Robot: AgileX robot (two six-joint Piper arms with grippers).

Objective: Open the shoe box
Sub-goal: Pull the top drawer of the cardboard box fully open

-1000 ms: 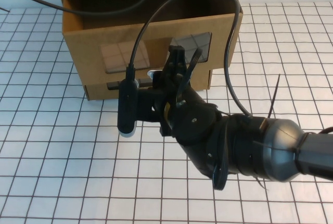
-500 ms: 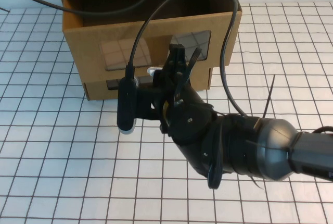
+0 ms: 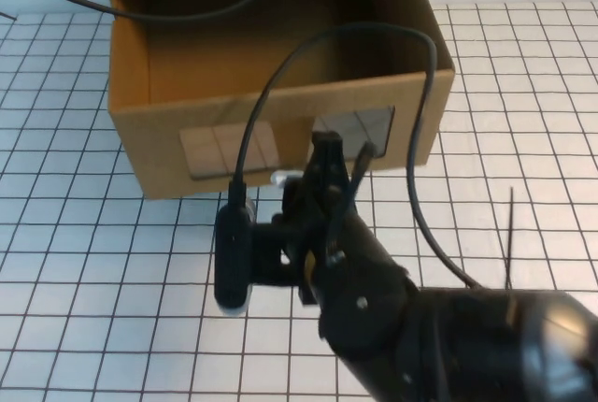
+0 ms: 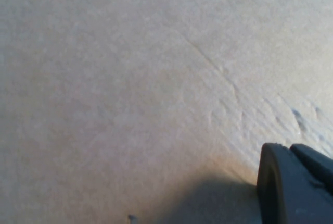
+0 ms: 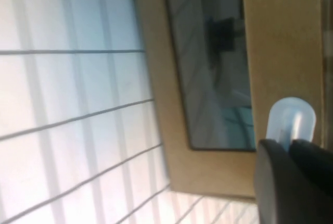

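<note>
The brown cardboard shoe box (image 3: 149, 131) stands at the far middle of the table, its inside showing from above. Its front wall, with two clear windows (image 3: 229, 148), is raised and tilted toward me. My right gripper (image 3: 344, 151) is at that wall beside the right window (image 5: 213, 67). It (image 5: 289, 146) is shut on a translucent pale tab (image 5: 291, 117) that sticks out past its dark fingertips against the cardboard. My left gripper (image 4: 291, 153) is pressed close to plain cardboard (image 4: 130, 78), on top of the box at its far left.
White gridded tabletop (image 3: 75, 262) lies all round the box. Black cables (image 3: 411, 140) loop over the box from both arms. My right arm's bulky dark body (image 3: 439, 346) fills the near right. A thin black cable tie (image 3: 509, 234) sticks up at the right.
The box's windowed front wall has come up and toward me, hiding the lower slotted part and widening the opening. My right gripper closed further and drew back with it.
</note>
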